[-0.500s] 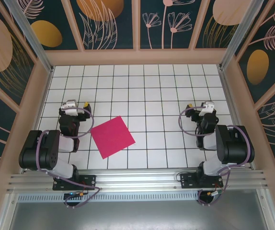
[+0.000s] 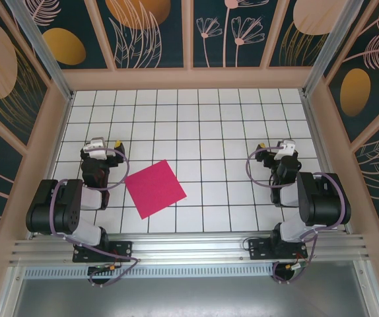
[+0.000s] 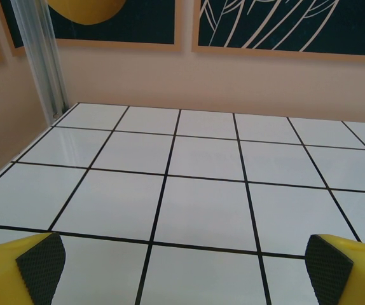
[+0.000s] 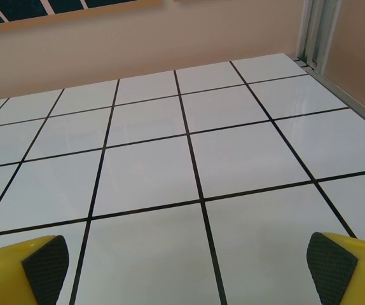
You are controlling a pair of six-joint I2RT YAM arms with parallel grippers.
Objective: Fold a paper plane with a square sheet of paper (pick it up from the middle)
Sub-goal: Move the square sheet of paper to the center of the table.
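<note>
From the top external view, you have the square sheet of paper (image 2: 154,188) lying flat and uncreased on the tiled table (image 2: 209,125), turned corner-on like a diamond; it is near the left arm and well apart from the right one. The left gripper (image 2: 105,144) sits to the sheet's left and a little farther back; the right gripper (image 2: 273,146) is over bare tiles on the other side; neither touches the paper. Set against the picture from half a second earlier, you will find nothing shifted; sheet, arms and cables lie in the same places. No fold is begun, so I judge the task to be at its very start, with the pick-up from the middle not yet attempted.

In the left wrist view, the left gripper (image 3: 185,273) stands wide, its black pads (image 3: 41,267) at the two lower corners with bare tiles between them; it holds nothing. It faces the back wall (image 3: 233,82) and the aluminium post (image 3: 42,63); you will likely need to bring it round to its right and nearer before it can reach the sheet's middle.

In the right wrist view, the right gripper (image 4: 182,270) is likewise spread wide and empty, pads (image 4: 327,267) far apart over white tiles; no pink lies ahead of it; expect a thin flat sheet to be hard to pinch off the tiles.
</note>
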